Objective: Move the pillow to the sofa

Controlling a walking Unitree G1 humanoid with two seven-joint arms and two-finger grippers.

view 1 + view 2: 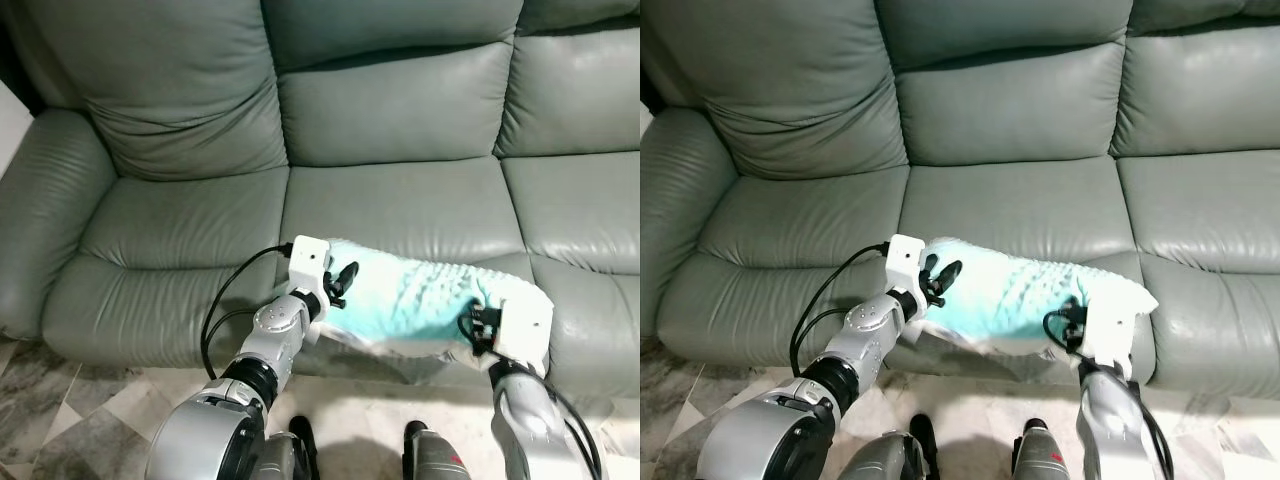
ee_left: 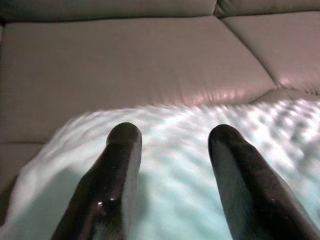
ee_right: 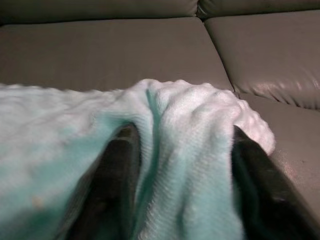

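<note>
Right hand (image 3: 182,185) clamped on bunched corner of fluffy mint-green textured pillow (image 1: 420,295), black fingers (image 3: 117,175) on either side of fold. Left hand (image 2: 172,145) at pillow's opposite end, fingers spread apart, lying over fabric without pinching it. Pillow stretched between both hands, over front edge of middle seat cushion of grey-green leather sofa (image 1: 390,110). Marbled floor tiles (image 1: 60,420) below.

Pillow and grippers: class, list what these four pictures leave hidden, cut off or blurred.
- Underside of the pillow: head views, hidden by its own bulk, so contact with the sofa cannot be told.
- Right gripper finger lengths: right wrist view, buried in pillow folds.
- Left gripper: left wrist view, pillow surface beyond it is blurred.
- Sofa's right end: cut off by the head views' edge.
</note>
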